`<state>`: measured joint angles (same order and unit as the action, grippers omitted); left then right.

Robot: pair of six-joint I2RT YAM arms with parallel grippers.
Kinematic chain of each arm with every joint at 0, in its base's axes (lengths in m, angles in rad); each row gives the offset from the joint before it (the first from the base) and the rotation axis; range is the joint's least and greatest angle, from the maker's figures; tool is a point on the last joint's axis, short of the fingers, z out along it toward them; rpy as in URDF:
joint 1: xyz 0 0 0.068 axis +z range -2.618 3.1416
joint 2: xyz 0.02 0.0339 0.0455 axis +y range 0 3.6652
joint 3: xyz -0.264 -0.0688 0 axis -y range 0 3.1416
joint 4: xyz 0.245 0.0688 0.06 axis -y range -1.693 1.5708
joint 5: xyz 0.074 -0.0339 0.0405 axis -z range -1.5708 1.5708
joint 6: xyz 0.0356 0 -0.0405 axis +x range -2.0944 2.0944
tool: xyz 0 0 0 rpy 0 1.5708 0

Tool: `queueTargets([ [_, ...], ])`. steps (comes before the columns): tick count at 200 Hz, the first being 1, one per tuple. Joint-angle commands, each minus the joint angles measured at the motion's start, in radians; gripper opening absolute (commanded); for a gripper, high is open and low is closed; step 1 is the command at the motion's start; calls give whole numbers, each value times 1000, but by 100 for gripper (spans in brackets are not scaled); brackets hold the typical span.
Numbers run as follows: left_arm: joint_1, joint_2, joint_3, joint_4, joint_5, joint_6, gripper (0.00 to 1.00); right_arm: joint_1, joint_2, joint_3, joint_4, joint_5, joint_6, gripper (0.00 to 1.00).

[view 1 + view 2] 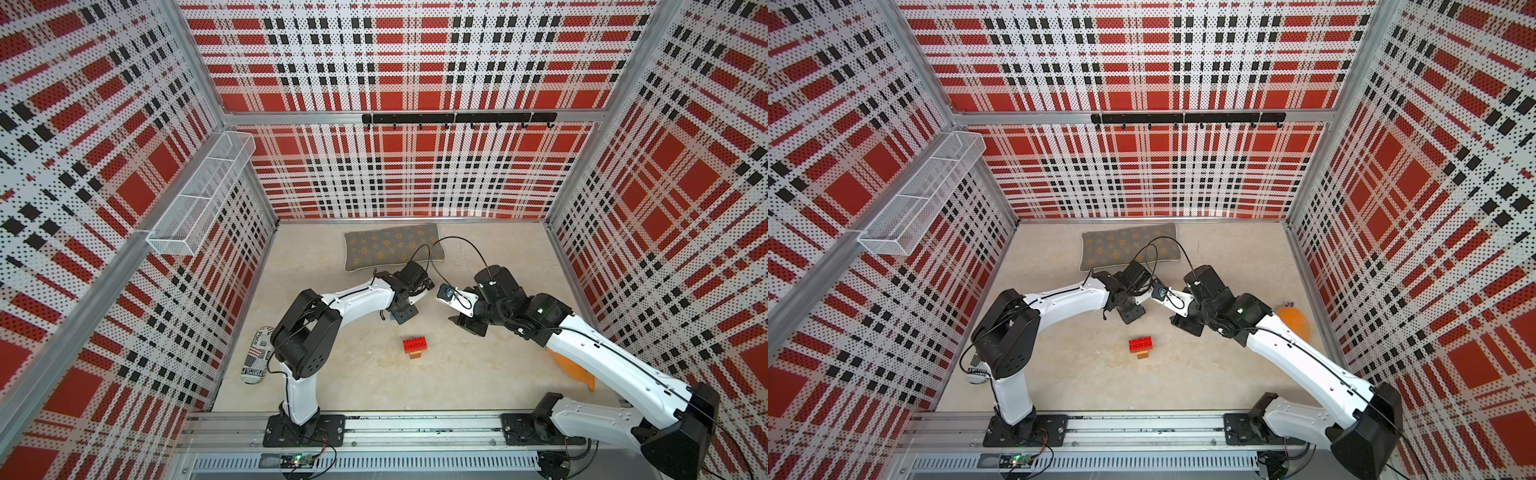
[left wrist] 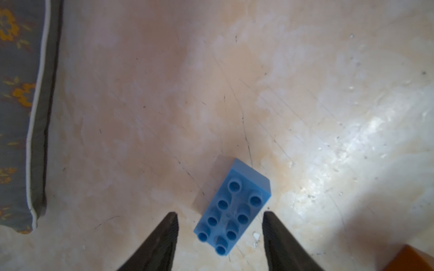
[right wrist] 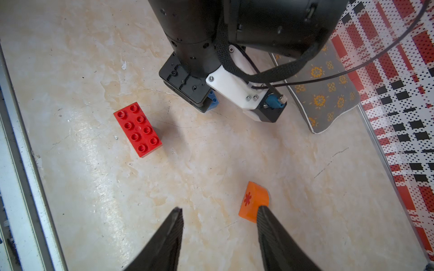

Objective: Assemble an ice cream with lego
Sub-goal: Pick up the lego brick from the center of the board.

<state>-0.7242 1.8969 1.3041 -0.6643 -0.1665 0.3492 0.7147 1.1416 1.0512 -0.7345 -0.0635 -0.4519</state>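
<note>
The left gripper (image 2: 219,212) hangs open, jaws straddling the blue brick (image 2: 232,206) without touching, at about eleven o'clock of the part-built ice cream (image 1: 414,347) in a top view; seemingly lined up to pinch across its width. That stack stands mid-table, red brick (image 3: 138,129) topmost, studs up to take the blue layer; the right gripper (image 3: 220,208), at two o'clock, gapes empty, one finger beside the orange dome (image 3: 253,199), likely saved for last.

Bent inward, left arm (image 1: 357,297) and right arm (image 1: 590,349) nearly meet — left tool (image 2: 220,213) jaws apart, right tool (image 3: 220,208) likewise.
</note>
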Motion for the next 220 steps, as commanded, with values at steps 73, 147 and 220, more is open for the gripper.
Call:
queueTargets([
  [73,17,35,24,-24,28,14,60,-8,7,-11,4,5,7,55],
  [147,20,89,44,-26,30,18,60,-8,4,-14,4,5,9,55],
  [220,16,48,53,-38,12,9,52,-8,6,-15,6,5,9,55],
])
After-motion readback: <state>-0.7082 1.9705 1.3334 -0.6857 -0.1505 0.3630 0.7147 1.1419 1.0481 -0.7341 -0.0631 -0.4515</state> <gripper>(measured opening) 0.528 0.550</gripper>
